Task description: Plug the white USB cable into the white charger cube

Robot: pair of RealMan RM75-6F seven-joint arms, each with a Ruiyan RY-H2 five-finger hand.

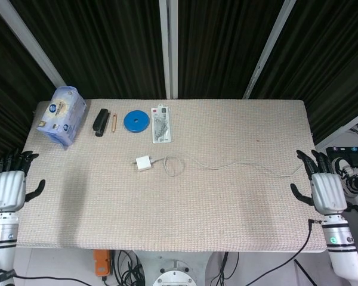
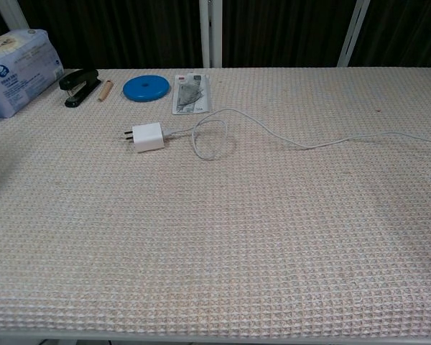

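Observation:
The white charger cube [image 1: 144, 162] [image 2: 149, 136] lies flat on the woven table mat, prongs pointing left. The white USB cable [image 1: 227, 166] [image 2: 287, 140] meets its right face, makes a small loop and trails off to the right edge. My left hand [image 1: 8, 188] hangs off the table's left side, fingers spread, holding nothing. My right hand [image 1: 325, 190] is off the right side, likewise spread and empty. Neither hand shows in the chest view.
Along the back edge lie a tissue pack [image 1: 61, 115] [image 2: 14, 62], a black stapler [image 1: 101, 121] [image 2: 80, 85], a small wooden stick [image 1: 114, 122], a blue disc [image 1: 136, 121] [image 2: 146, 88] and a packaged item [image 1: 161, 124] [image 2: 192, 93].

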